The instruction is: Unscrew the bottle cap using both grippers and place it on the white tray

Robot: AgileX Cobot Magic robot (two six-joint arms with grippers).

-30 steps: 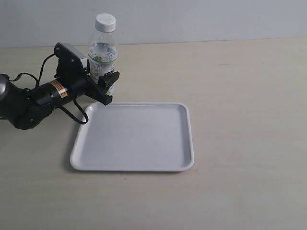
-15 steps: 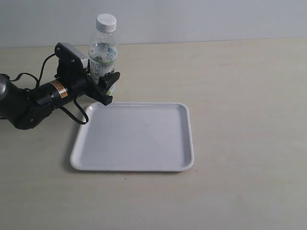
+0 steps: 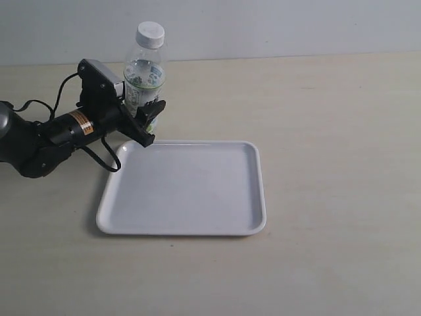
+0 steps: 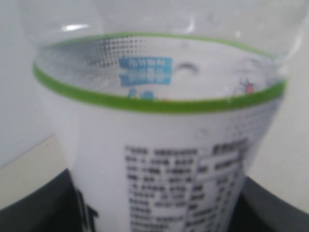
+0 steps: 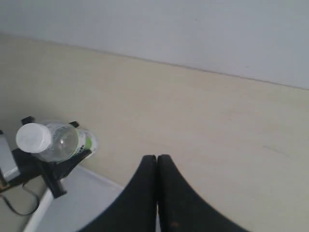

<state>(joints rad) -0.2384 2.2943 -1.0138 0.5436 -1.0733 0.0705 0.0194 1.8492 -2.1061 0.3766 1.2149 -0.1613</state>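
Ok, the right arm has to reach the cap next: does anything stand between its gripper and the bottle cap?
Nothing visible does. The right gripper, shut, hangs clear of the bottle cap with open space between; the left gripper clamps the bottle lower down, around its body.

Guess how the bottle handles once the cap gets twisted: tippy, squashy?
Probably tippy: the bottle is tall and narrow, and the left gripper grips it low. Its clear, thin-looking walls may flex under squeeze. The smooth label could let it slip and spin.

The left arm (image 3: 38, 141) is glossy black, with an orange label (image 3: 80, 122), a grey-white box (image 3: 99, 72) and thin black cables (image 3: 116, 168). The left claw (image 3: 152, 122) and right claw (image 5: 157, 162) are plain black.
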